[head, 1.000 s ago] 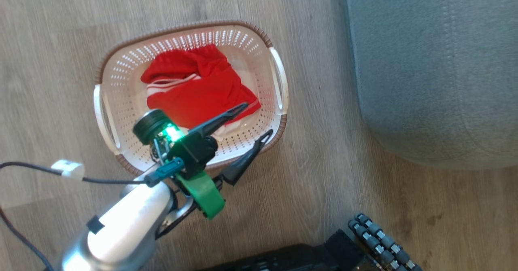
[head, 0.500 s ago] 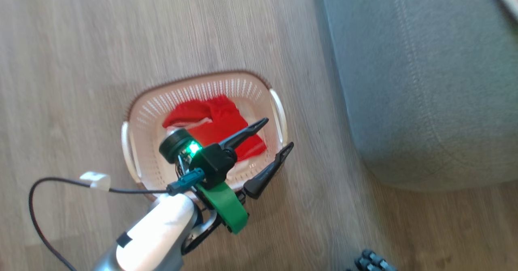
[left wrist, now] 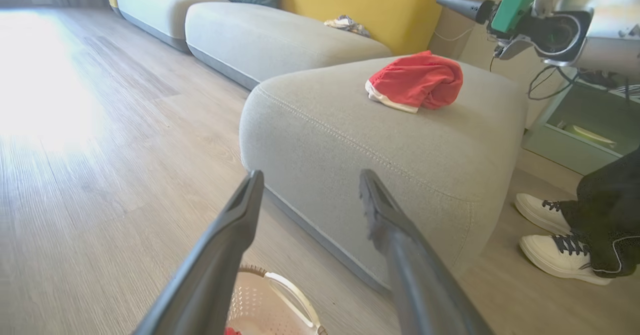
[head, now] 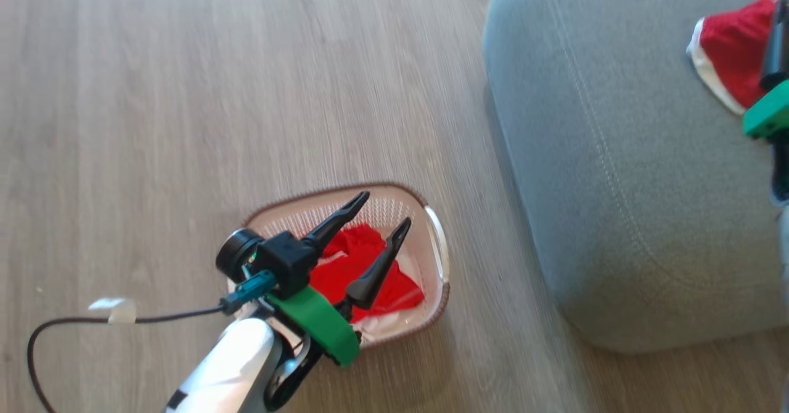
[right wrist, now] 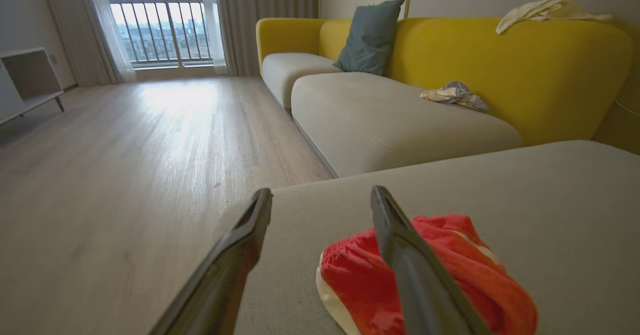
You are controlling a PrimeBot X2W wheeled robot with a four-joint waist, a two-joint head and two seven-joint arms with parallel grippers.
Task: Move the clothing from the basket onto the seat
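**Chief:** State of the goods?

**Inspector:** Divided. One red garment (left wrist: 417,80) lies on the seat (head: 585,154), toward its far corner. The rest of the clothing (head: 399,291) lies bunched in the basket (head: 439,249), which stands on the floor near the seat's side.

**Chief:** The pincers?

**Inspector:** The left pincer (head: 387,208) is spread wide with nothing between its fingers, and it hangs over the basket. The right pincer (right wrist: 322,191) is likewise wide and empty. It sits over the seat, just above the delivered garment.

**Chief:** Which arm is placed for the next pick?

**Inspector:** The left, plainly. The red heap sits beneath its fingers, a little back from the tips. The right arm is well apart from the basket, across the seat.

**Chief:** Orientation?

**Inspector:** In the left wrist view the fingers look out at the seat's side, with the basket rim at the bottom edge. In my judgement the wrist must tip down before it descends. The heap looks elongated, roughly along the line joining the two fingertips, so a turn of the wrist may give a better bite. The folds are too blurred to be sure.

**Chief:** Anything else?

**Inspector:** A person's shoes (left wrist: 542,212) are on the floor beyond the seat, well apart from the basket
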